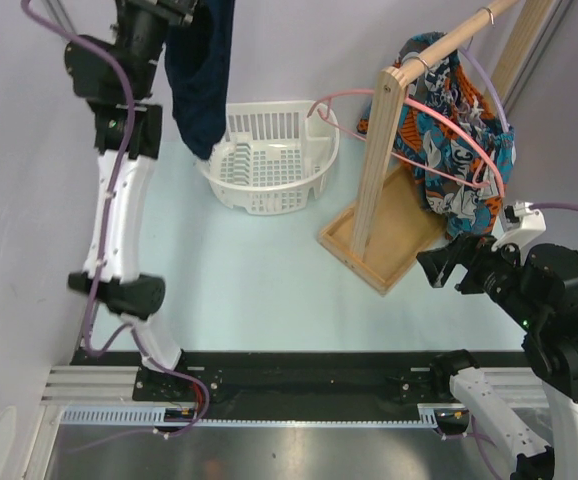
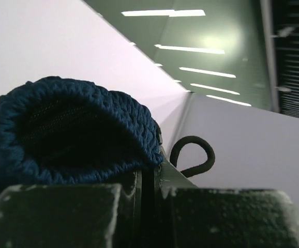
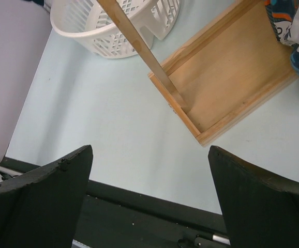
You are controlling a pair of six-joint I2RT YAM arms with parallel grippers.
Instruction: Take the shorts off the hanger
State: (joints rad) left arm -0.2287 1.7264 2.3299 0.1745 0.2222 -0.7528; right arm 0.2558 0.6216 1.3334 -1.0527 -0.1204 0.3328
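We find the left gripper [image 2: 149,181] clamped tight on the dark navy ribbed-knit garment [image 1: 201,80], which hangs limp above the white slotted plastic basket [image 1: 269,150]. The right gripper [image 3: 149,170] stands fully spread and empty, well above the table near the pale wooden rack [image 1: 381,160]. The colourful printed board shorts [image 1: 449,130] hang bunched on the thin lavender plastic hanger [image 1: 491,85] at the rack's rail, and a thin pink hanger [image 1: 344,95] crosses them. Risks, in our judgement: a one-handed pull may drag hanger and shorts off together, soft folds may snag on either hanger, and the light rack may tip
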